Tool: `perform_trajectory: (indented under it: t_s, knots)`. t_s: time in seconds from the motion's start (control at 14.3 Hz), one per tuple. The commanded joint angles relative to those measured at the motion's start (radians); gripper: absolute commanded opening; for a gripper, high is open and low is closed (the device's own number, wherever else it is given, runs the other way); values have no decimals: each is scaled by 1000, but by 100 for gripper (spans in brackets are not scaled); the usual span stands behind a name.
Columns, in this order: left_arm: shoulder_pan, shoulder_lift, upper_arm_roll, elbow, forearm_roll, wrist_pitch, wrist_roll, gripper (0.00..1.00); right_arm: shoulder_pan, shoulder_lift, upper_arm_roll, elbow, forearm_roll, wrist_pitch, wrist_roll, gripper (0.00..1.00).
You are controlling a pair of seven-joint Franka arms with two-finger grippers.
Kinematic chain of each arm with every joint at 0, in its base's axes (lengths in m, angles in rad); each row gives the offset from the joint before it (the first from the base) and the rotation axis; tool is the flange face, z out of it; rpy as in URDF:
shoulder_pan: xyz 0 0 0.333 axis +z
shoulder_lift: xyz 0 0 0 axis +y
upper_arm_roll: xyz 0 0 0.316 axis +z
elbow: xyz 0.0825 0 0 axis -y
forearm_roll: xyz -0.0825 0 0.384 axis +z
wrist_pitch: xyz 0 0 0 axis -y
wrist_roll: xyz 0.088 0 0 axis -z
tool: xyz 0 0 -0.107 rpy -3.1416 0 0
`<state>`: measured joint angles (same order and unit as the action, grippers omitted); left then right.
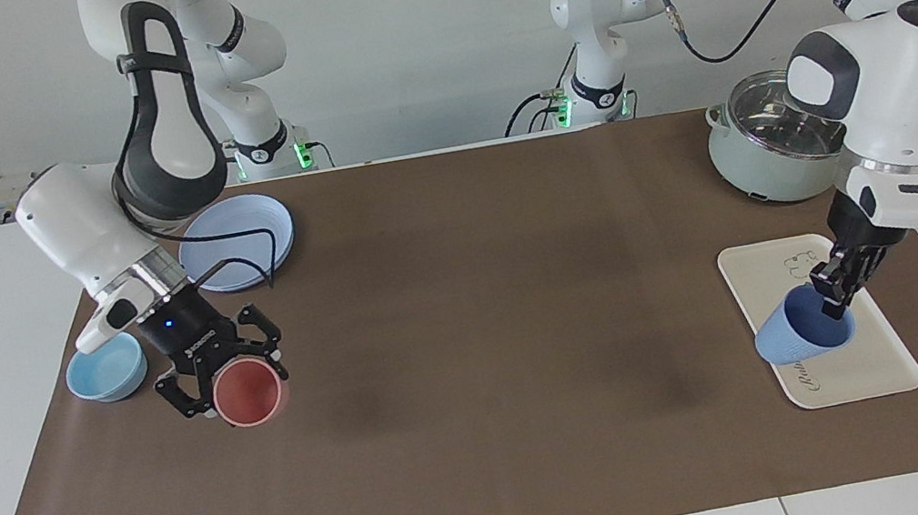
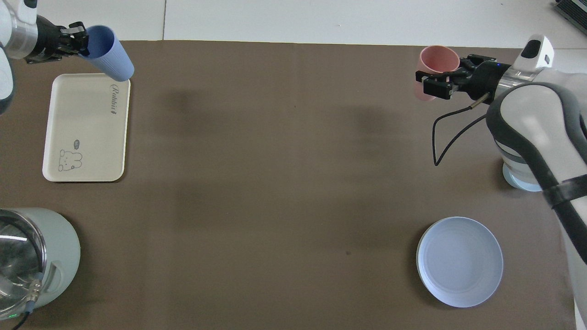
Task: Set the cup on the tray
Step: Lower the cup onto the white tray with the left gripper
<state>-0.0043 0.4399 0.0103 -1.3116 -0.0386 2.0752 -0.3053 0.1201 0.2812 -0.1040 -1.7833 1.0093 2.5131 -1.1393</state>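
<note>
Your left tool (image 1: 833, 292) is pinching the cup (image 1: 801, 332) by its rim, tilted over the tray (image 1: 863, 368); it is looking light, stiff, slippery (right tool (image 1: 222, 376) is clasping a pink cup (image 1: 249, 394)).

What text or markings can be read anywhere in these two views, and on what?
"Rabbit", in script, on the flat cream-white rectangular tray, beside a small bear drawing; partly hidden in the facing view by the periwinkle-blue ribbed plastic cup held tilted over the tray by the left gripper.
Black band on the left arm: white lettering, too small to read.
Right gripper body: a white logo, unreadable.
</note>
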Motion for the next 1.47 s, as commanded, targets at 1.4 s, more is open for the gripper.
perform_trajectory:
  t_s: [1.4]
  knots:
    - [270,-109,-9,-548,-351,457,819,0,-178,99,12,-243,750,-224,-1059,0]
